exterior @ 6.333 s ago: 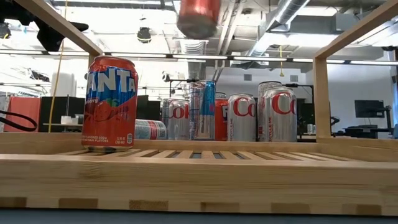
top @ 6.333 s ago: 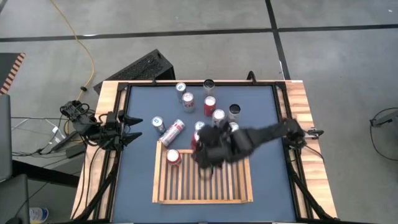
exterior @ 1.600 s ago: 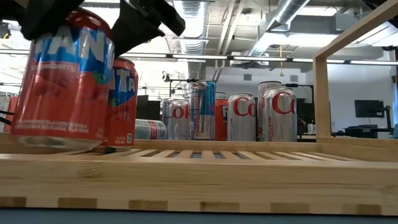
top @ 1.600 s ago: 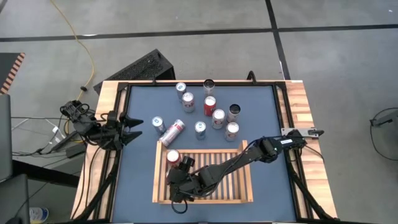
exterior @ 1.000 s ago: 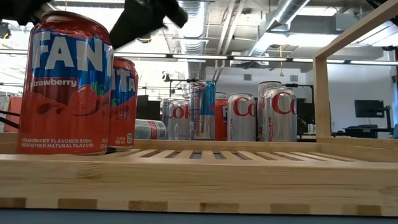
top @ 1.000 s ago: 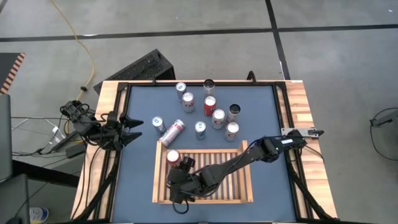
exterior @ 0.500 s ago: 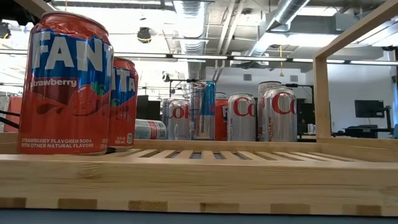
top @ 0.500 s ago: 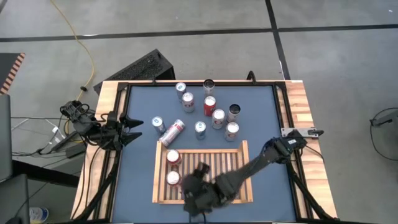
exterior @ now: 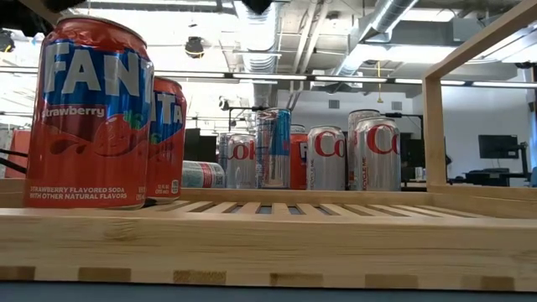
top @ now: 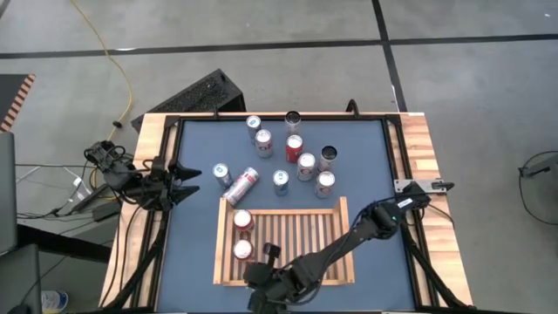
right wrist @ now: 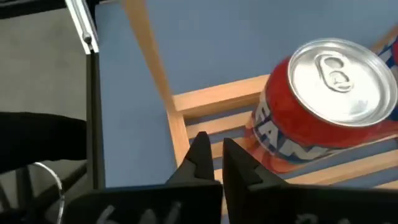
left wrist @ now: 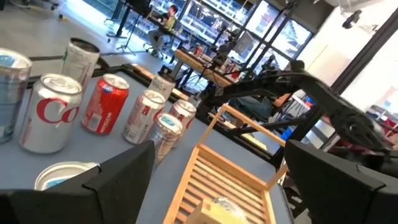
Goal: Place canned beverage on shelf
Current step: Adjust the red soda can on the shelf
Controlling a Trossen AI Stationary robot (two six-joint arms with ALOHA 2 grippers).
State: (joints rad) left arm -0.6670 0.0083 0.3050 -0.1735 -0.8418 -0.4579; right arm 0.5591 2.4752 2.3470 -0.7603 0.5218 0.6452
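Note:
Two red canned beverages stand upright on the slats at the left end of the shelf (top: 288, 249): one farther (top: 242, 220) and one nearer (top: 243, 250), large in the low view (exterior: 88, 113). My right gripper (top: 259, 283) is shut and hangs above the shelf's near left corner, touching nothing. In its wrist view the shut fingers (right wrist: 211, 155) sit beside the nearer can (right wrist: 329, 106). My left gripper (top: 193, 181) waits open at the table's left edge, its fingers wide apart in its wrist view (left wrist: 217, 186).
Several loose cans (top: 305, 164) stand on the blue tabletop beyond the shelf's far rim, and one lies on its side (top: 241, 185) off the shelf's far left corner. The rest of the shelf's slats (top: 309, 240) are bare.
My right gripper has drawn away from the nearer red can and gone toward the table's near edge. The can stays upright on the slats where it stood. In the low view the dark fingers that framed the can are gone.

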